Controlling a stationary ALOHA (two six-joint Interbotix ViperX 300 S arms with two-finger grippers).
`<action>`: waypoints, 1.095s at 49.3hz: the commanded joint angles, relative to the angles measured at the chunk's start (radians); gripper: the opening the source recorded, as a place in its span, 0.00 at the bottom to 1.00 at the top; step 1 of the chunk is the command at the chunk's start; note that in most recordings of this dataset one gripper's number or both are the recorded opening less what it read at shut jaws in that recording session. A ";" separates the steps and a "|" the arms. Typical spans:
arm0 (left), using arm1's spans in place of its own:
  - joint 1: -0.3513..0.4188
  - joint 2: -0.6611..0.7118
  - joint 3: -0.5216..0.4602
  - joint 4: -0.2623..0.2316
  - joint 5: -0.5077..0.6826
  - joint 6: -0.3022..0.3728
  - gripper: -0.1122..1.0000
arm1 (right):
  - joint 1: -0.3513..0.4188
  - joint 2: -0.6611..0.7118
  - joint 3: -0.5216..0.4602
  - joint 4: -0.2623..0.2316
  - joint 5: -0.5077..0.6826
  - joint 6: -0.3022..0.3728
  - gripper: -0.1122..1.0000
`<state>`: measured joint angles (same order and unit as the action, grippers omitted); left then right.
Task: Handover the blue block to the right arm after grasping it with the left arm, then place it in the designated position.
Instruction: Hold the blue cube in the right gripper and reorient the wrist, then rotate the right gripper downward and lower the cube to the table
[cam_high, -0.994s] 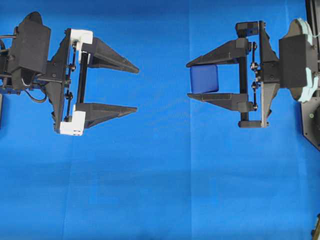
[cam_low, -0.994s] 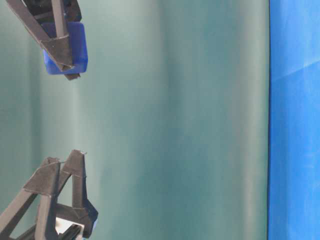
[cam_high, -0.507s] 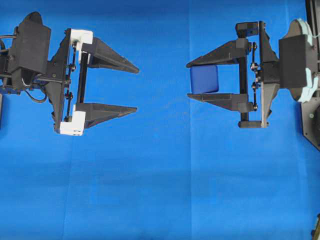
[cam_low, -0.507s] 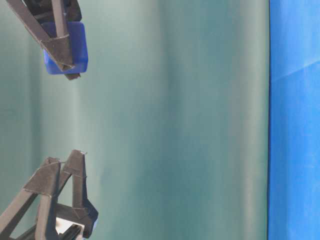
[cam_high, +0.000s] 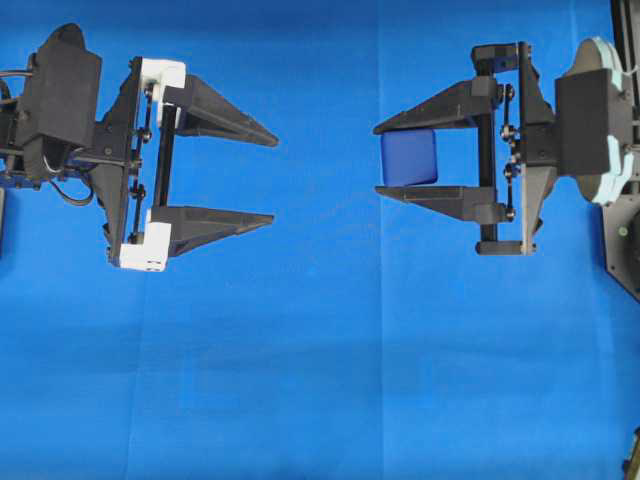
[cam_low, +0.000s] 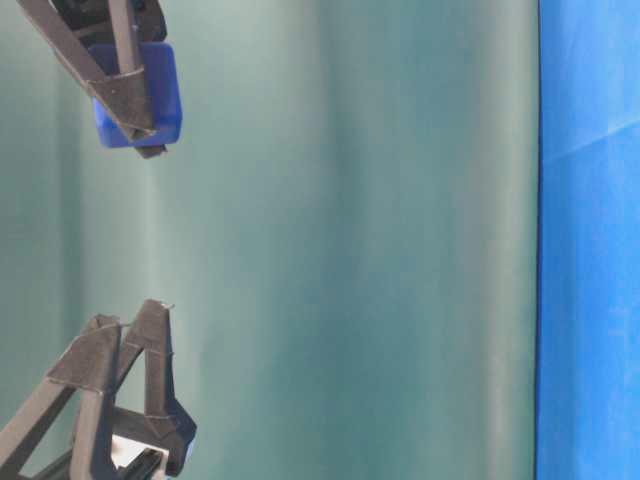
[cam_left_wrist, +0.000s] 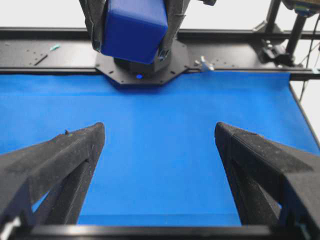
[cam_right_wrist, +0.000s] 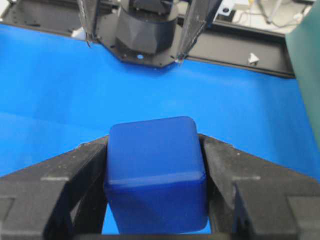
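No readable writing or brand on any item. One blue block (cam_high: 409, 158), clamped between the two fingers of the right gripper (cam_high: 379, 160) and held above the blue cloth (cam_high: 320, 350), clear of it in the table-level view. Left gripper (cam_high: 274, 178): jaws spread wide, nothing between them, well apart from the block and facing it. Two arms, two fingers each. A teal backdrop (cam_low: 350, 240) stands behind.

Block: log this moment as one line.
block: held in right tool | left tool: open, empty | handover: not yet | placing: not yet
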<state>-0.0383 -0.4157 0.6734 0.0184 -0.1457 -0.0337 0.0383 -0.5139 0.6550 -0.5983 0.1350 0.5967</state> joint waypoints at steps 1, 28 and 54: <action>-0.002 -0.015 -0.021 0.000 -0.005 0.000 0.94 | 0.008 -0.012 -0.014 0.003 0.008 0.003 0.50; 0.002 -0.015 -0.023 0.000 -0.005 0.000 0.94 | 0.098 0.002 -0.017 0.120 0.308 0.002 0.50; 0.002 -0.015 -0.023 0.000 -0.003 0.002 0.94 | 0.126 0.002 -0.017 0.186 0.445 -0.008 0.50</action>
<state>-0.0368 -0.4157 0.6734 0.0184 -0.1442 -0.0337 0.1611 -0.5077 0.6550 -0.4142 0.5829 0.5906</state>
